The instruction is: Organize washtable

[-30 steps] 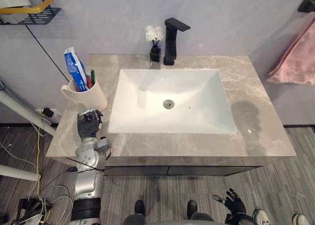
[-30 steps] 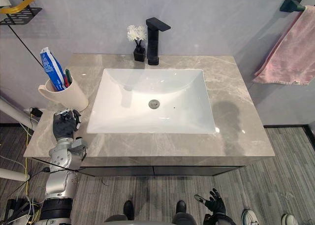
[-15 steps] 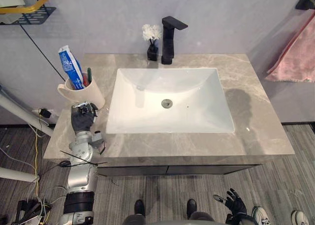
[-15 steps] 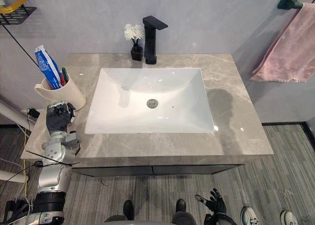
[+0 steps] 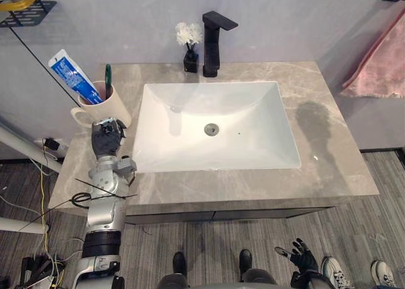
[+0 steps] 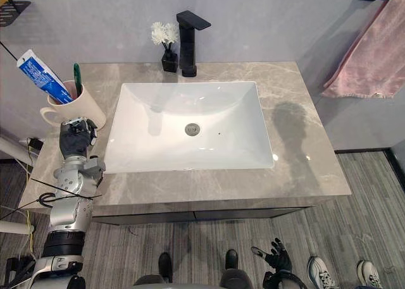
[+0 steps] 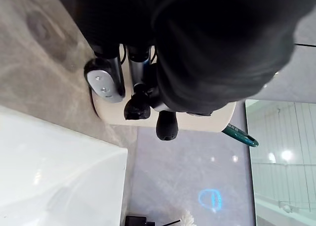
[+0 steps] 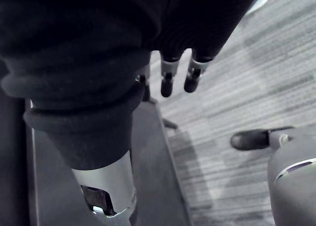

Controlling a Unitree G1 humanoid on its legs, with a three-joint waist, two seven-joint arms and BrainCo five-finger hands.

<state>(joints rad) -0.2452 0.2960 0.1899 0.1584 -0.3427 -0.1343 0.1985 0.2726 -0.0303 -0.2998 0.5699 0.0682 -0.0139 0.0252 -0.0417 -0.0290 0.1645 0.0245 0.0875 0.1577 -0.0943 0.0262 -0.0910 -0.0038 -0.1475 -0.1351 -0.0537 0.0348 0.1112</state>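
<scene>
A cream mug stands at the left end of the grey marble countertop. It holds a blue toothpaste tube leaning far to the left and a green toothbrush. My left hand is just in front of the mug. In the left wrist view its dark fingertips rest against the mug's near side, with the fingers curled nearly shut. My right hand hangs low by the floor with its fingers straight.
A white sink basin fills the middle of the countertop. Behind it are a black faucet and a small black vase of white flowers. A pink towel hangs at the right. A wire shelf is on the wall upper left.
The camera has shifted. My left hand has moved up to the mug and now touches it. The toothpaste tube leans further left and the green toothbrush stands out more.
</scene>
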